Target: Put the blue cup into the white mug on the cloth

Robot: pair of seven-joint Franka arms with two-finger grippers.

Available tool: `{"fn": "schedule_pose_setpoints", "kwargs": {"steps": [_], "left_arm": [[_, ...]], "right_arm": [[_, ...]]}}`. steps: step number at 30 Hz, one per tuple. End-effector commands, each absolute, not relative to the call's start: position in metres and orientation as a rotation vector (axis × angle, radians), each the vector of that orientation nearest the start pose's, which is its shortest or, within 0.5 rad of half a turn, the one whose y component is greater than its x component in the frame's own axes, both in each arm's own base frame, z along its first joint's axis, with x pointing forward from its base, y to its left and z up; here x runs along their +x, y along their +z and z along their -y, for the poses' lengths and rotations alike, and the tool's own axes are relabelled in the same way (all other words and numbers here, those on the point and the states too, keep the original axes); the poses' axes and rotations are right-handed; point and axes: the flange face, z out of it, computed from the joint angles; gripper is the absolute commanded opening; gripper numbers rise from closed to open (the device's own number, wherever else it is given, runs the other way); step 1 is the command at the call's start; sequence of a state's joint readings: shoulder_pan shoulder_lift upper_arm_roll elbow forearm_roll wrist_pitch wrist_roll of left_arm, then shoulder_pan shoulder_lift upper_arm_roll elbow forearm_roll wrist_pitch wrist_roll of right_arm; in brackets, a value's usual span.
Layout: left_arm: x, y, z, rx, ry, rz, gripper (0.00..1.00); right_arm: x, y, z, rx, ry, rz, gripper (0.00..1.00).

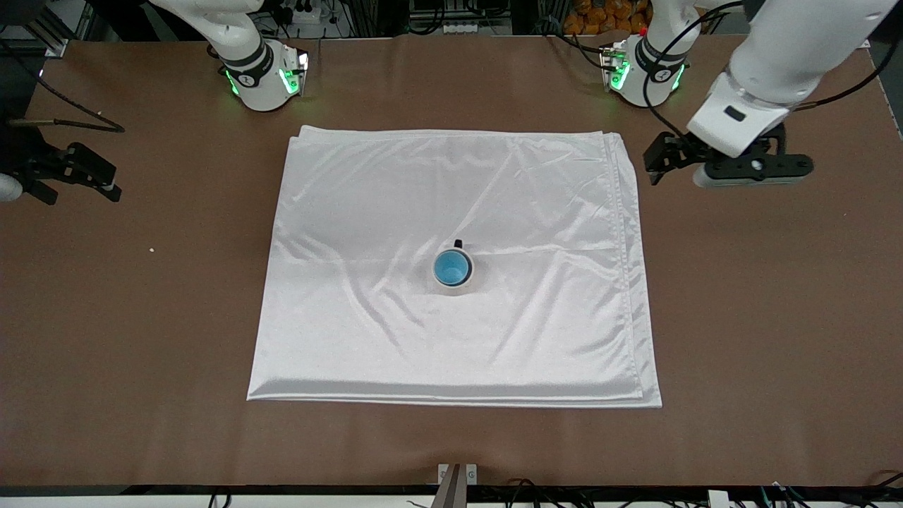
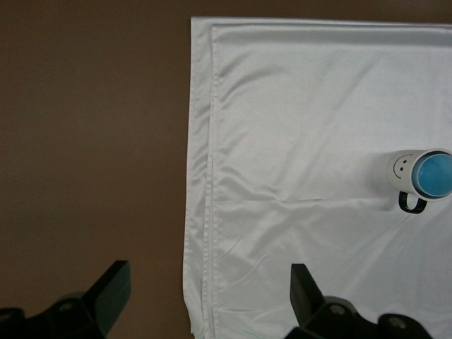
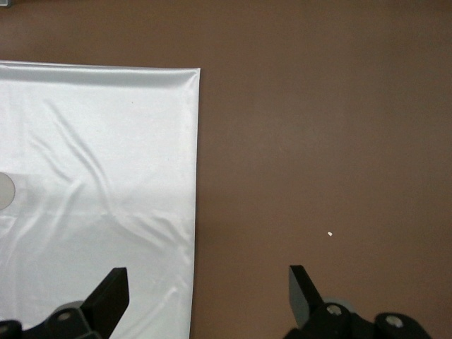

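Note:
The blue cup (image 1: 451, 267) sits upright inside the white mug (image 1: 462, 281), near the middle of the cloth (image 1: 451, 176). The mug's dark handle points toward the robots' bases. The left wrist view shows the mug (image 2: 401, 169) with its dotted face, the cup (image 2: 432, 175) in it, and the cloth (image 2: 296, 127). My left gripper (image 1: 652, 168) (image 2: 210, 279) is open and empty, up in the air over the cloth's edge at the left arm's end. My right gripper (image 1: 88, 187) (image 3: 207, 279) is open and empty over the table at the right arm's end, by the cloth (image 3: 92, 141).
Bare brown table (image 1: 762, 296) surrounds the cloth on all sides. A small white crumb (image 1: 151, 249) (image 3: 330, 234) lies on the table toward the right arm's end. A metal bracket (image 1: 457, 476) stands at the table's edge nearest the front camera.

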State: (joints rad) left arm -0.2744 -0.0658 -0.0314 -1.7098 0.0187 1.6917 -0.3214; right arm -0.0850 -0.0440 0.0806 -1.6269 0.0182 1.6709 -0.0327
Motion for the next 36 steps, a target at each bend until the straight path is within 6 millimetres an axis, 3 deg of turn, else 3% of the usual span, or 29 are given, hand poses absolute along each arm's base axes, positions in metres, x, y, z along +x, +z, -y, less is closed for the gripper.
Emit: {"fn": "schedule_pose_setpoints", "kwargs": {"steps": [1,9,36], "left_arm": [[0.542,0.632,0.142,-3.171,-0.059,-0.036,1.00],[0.557,0.639,0.125,-3.189,-0.023,0.003,1.00],[0.558,0.639,0.120,-3.189,-0.008,-0.047,1.00]], "right_arm": [[0.546,0.635,0.002,-3.110,-0.137,0.043,1.00],[0.544,0.635,0.002,-3.111,-0.118,0.043,1.00],[0.545,0.635,-0.002,-3.110,-0.122,0.055,1.00]]}}
